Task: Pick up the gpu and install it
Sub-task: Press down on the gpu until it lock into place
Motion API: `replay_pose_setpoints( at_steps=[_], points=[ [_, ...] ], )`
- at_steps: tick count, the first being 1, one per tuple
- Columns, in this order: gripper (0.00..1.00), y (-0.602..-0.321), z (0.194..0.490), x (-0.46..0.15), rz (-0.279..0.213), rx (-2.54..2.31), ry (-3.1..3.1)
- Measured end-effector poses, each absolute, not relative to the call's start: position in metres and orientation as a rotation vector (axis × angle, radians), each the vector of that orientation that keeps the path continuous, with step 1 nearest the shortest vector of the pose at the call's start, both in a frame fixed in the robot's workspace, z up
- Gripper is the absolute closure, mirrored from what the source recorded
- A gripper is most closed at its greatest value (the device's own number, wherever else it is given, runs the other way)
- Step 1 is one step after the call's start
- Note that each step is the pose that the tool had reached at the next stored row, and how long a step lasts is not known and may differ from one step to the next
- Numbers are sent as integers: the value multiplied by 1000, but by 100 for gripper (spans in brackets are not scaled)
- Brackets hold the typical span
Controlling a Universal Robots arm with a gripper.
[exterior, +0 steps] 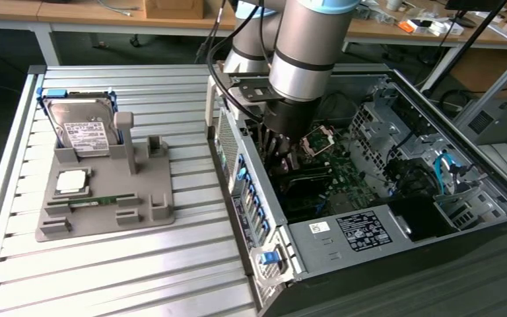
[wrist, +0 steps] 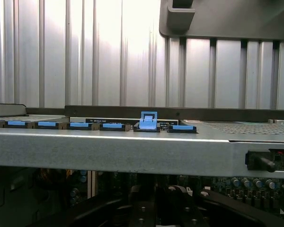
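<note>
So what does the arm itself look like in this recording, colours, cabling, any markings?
The arm is built of thick silver-grey cylindrical segments, with a light blue cap ring at a joint near the top. Below sits a square black mounting bracket with bolts, then a black cylindrical end effector body. Black cables run loosely down its side. No markings are legible.

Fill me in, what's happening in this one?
A robot arm is reaching down into an open computer case lying on its side on a slatted metal table. Its gripper is shut and sits low over the motherboard near the case's rear wall. On the exterior view's left, a grey holder carries a hard drive, a processor chip and a memory stick. What the fingers grip can't be made out.
</note>
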State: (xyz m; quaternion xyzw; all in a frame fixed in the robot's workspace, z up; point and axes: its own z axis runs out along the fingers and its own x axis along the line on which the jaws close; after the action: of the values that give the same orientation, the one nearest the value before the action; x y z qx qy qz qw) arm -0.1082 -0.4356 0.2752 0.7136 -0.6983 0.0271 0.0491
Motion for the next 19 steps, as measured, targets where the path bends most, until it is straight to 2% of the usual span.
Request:
replay_pose_setpoints(
  at_steps=[19],
  points=[
    [89, -436, 275, -108, 83, 2174, -2128]
  ],
)
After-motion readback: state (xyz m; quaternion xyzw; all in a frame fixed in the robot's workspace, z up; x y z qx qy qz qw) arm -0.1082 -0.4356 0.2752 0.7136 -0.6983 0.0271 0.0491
